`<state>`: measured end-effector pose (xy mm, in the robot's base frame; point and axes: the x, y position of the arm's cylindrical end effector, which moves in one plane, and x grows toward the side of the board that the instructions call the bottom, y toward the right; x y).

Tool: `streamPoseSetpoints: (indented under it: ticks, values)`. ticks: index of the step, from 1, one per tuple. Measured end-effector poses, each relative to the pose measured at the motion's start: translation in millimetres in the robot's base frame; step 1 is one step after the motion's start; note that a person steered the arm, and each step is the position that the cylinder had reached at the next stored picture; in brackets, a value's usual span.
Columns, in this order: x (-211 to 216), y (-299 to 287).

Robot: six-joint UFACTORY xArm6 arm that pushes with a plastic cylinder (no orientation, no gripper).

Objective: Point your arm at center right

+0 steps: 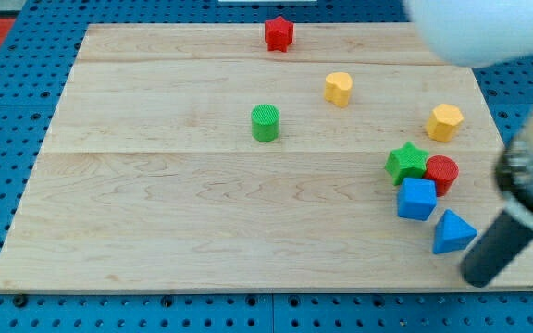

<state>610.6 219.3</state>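
Observation:
My tip (478, 278) is at the lower right corner of the wooden board (155, 213), just right of and below the blue triangle (452, 232). The dark rod rises from it toward the view's right edge. Above the triangle lies a blue cube (416, 199). A green star (406, 163) and a red cylinder (442, 173) sit side by side above the cube. A yellow hexagon (444, 122) lies higher on the right side. The tip touches no block that I can tell.
A yellow heart-shaped block (339, 89) lies upper centre-right. A green cylinder (265, 122) stands near the middle. A red star (278, 33) sits at the top edge. The arm's white body (484, 28) fills the upper right corner. Blue pegboard surrounds the board.

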Motion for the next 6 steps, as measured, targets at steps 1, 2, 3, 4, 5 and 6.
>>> streamPoseSetpoints:
  ticks: [1,2,3,4,5,6]
  values:
    - [-29.9,-22.1]
    - [-39.9,-16.7]
    - [-76.2,72.8]
    - [-180.8,73.1]
    - [-235.2,68.1]
    - [-219.8,-7.9]
